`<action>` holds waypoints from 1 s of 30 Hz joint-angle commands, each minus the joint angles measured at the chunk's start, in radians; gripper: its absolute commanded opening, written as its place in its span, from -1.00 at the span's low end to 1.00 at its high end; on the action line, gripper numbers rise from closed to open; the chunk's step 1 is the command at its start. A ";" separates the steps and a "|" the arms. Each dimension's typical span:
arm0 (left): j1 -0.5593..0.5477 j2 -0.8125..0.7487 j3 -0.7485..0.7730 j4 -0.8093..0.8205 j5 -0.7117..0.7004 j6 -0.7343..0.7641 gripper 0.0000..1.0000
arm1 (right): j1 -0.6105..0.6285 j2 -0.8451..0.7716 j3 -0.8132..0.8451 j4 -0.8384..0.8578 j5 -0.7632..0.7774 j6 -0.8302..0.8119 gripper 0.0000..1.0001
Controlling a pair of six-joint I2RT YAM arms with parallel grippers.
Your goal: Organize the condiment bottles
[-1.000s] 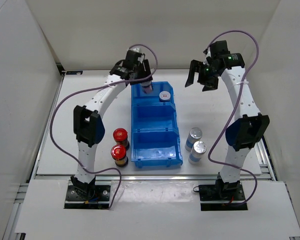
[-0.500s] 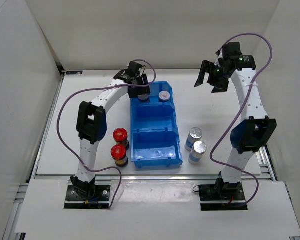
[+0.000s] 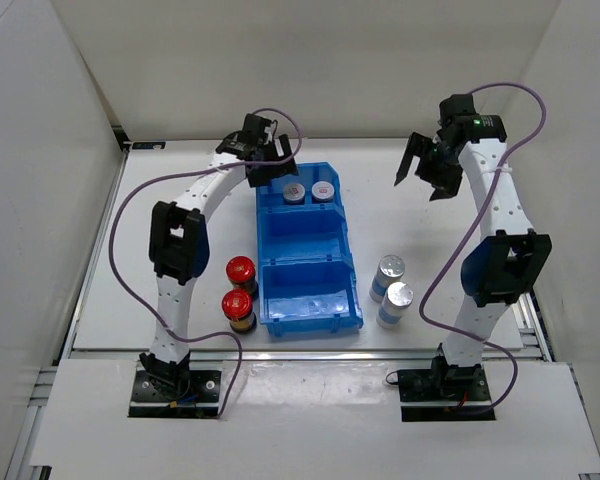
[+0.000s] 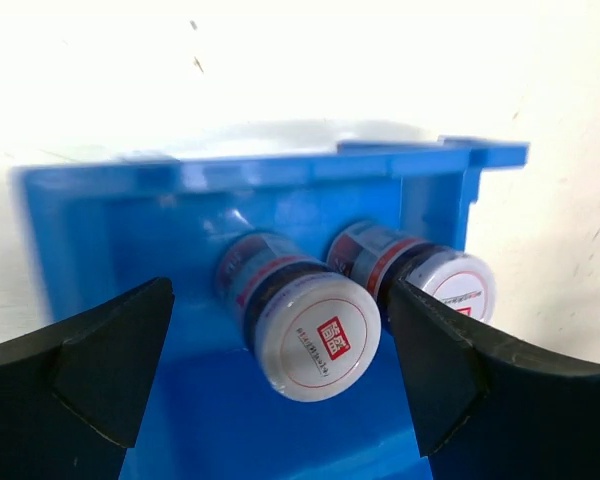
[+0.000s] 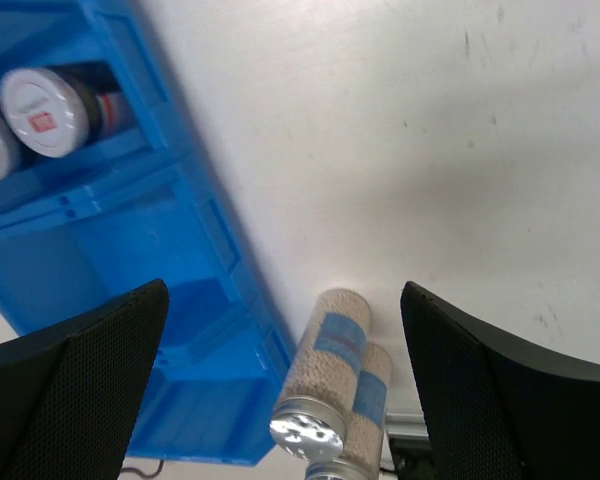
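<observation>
Now left gripper hung spread over short bottles in bin; straight lift was needed, clear of them; right gripper spread, empty.

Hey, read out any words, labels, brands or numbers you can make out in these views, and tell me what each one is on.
Nothing reads clearly.
Nearer white-capped bottle, left wrist view: red square mark with white characters on the cap, too blurred to read.
Farther white-capped bottle: red print lines on the cap, too small to read.
Pale bottles: blue label bands, no legible text.
Red-capped bottles: no text visible.
</observation>
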 commanded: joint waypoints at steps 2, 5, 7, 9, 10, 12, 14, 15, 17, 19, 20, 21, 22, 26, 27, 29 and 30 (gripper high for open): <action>0.022 -0.168 0.092 -0.003 0.005 -0.012 1.00 | -0.006 0.034 0.041 -0.146 0.014 0.024 1.00; 0.022 -0.245 0.152 -0.003 -0.004 -0.012 1.00 | 0.062 0.065 0.047 -0.234 -0.006 -0.082 1.00; 0.022 -0.329 0.137 -0.003 -0.024 0.026 1.00 | 0.102 -0.003 -0.018 -0.210 0.025 -0.096 1.00; 0.022 -0.404 0.077 -0.003 -0.058 0.052 1.00 | 0.142 -0.046 -0.131 -0.190 0.025 -0.106 1.00; 0.031 -0.447 -0.016 -0.003 -0.099 0.064 1.00 | 0.152 -0.085 -0.175 -0.167 0.005 -0.106 1.00; 0.044 -0.579 -0.125 -0.003 -0.130 0.078 1.00 | 0.164 -0.128 -0.300 -0.139 -0.056 -0.106 1.00; 0.053 -0.699 -0.300 -0.014 -0.153 0.090 1.00 | 0.185 -0.148 -0.357 -0.116 -0.078 -0.106 1.00; 0.062 -0.736 -0.354 -0.036 -0.177 0.090 1.00 | 0.196 -0.169 -0.376 -0.116 -0.078 -0.106 1.00; 0.062 -0.838 -0.495 -0.049 -0.187 0.090 1.00 | 0.228 -0.189 -0.399 -0.116 -0.078 -0.106 1.00; 0.062 -0.900 -0.617 -0.049 -0.196 0.090 1.00 | 0.262 -0.208 -0.414 -0.116 -0.054 -0.106 1.00; 0.062 -0.944 -0.647 -0.049 -0.196 0.090 1.00 | 0.271 -0.217 -0.442 -0.128 -0.043 -0.106 1.00; 0.062 -0.962 -0.671 -0.060 -0.196 0.090 1.00 | 0.271 -0.226 -0.454 -0.141 -0.029 -0.094 1.00; 0.062 -0.975 -0.710 -0.060 -0.196 0.100 1.00 | 0.287 -0.226 -0.468 -0.141 -0.020 -0.079 1.00; 0.062 -1.018 -0.756 -0.069 -0.214 0.100 1.00 | 0.327 -0.238 -0.542 -0.150 0.057 -0.018 1.00; 0.062 -1.029 -0.770 -0.069 -0.214 0.100 1.00 | 0.327 -0.238 -0.542 -0.150 0.074 -0.001 1.00; 0.062 -1.038 -0.781 -0.069 -0.214 0.100 1.00 | 0.327 -0.238 -0.551 -0.159 0.097 0.021 1.00; 0.062 -1.049 -0.796 -0.069 -0.214 0.100 1.00 | 0.327 -0.238 -0.551 -0.150 0.115 0.030 1.00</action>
